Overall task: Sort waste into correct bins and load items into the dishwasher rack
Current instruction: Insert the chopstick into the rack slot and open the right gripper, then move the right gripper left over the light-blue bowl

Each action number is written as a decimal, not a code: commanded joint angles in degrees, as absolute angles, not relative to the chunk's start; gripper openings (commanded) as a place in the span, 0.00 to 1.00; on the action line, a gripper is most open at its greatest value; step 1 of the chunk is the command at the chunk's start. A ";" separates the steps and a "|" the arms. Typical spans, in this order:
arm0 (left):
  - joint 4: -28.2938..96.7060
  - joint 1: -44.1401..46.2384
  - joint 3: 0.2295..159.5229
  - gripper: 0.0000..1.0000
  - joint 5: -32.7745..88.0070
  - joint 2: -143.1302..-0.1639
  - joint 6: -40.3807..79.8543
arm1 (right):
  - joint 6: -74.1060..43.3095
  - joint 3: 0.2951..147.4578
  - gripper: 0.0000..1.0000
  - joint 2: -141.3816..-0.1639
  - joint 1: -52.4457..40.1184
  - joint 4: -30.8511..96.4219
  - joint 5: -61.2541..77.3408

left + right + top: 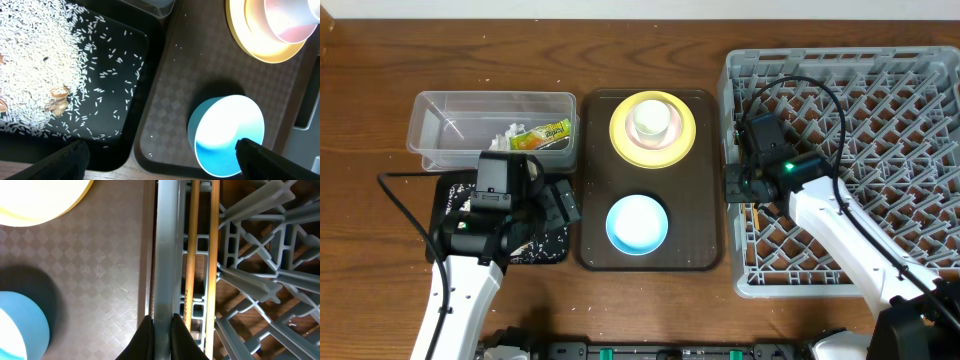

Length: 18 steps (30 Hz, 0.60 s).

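Observation:
My right gripper point(162, 325) is shut on the left wall point(166, 255) of the grey dishwasher rack point(880, 120). The wall shows between its fingertips. Two wooden chopsticks point(192, 255) lie in the rack just inside that wall. In the overhead view the right gripper point(740, 185) sits at the rack's left edge. My left gripper point(160, 150) is open and empty, spanning the black tray's corner point(115, 75) and the light blue bowl point(227, 135). Rice point(35, 60) covers part of the black tray. A pink bowl point(653, 120) sits on the yellow plate point(620, 130).
The brown serving tray point(695, 230) carries the plate and the blue bowl point(637, 222). Behind the left arm, the clear tub point(450, 110) holds the snack wrapper point(542, 135) and a white tissue point(508, 132). Brown scraps point(57, 97) lie on the rice.

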<state>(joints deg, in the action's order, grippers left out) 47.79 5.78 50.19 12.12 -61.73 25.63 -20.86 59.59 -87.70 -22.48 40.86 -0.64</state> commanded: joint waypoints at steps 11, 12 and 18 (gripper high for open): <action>47.94 5.54 51.11 0.96 12.64 -61.71 25.32 | -21.37 59.22 0.03 -87.99 -25.67 38.15 3.07; 47.94 5.54 51.11 0.96 12.64 -61.71 25.32 | -21.19 59.24 0.03 -87.99 -25.71 38.15 3.07; 47.97 5.54 51.11 0.96 12.64 -61.73 25.32 | -20.93 59.22 0.06 -87.99 -26.44 38.30 3.03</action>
